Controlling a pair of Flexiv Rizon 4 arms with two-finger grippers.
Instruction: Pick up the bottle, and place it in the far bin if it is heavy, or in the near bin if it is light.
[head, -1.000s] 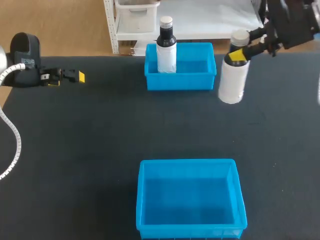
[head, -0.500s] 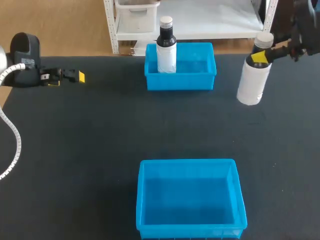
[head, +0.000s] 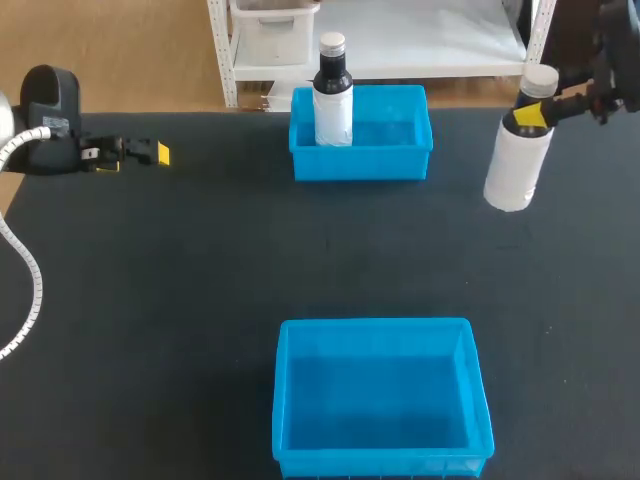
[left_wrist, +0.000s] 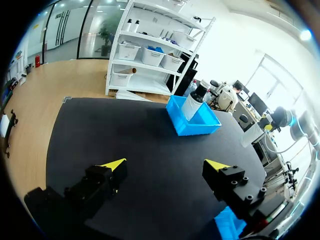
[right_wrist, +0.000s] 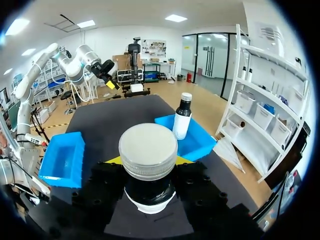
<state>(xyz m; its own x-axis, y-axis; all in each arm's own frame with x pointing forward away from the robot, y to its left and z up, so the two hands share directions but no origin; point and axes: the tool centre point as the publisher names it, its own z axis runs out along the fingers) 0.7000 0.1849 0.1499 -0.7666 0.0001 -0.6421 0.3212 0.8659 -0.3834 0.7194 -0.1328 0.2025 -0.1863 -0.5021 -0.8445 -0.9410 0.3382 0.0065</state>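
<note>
Both right gripper (head: 534, 110) fingers (head: 530, 118) clamp white bottle (head: 514, 170) at its neck.

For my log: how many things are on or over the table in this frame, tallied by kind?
Bins: 2, the far bin and the near bin, both blue.
Bottles: 2, the dark bottle standing in the far bin and the white bottle held by the right gripper.
Total: 4.

white bottle (head: 512, 170) with black neck, pale grey cap, black bottle (head: 333, 105) with white label and cap, far bin (head: 385, 165) and near bin (head: 284, 400) bright blue, tabletop (head: 180, 290) black
</note>
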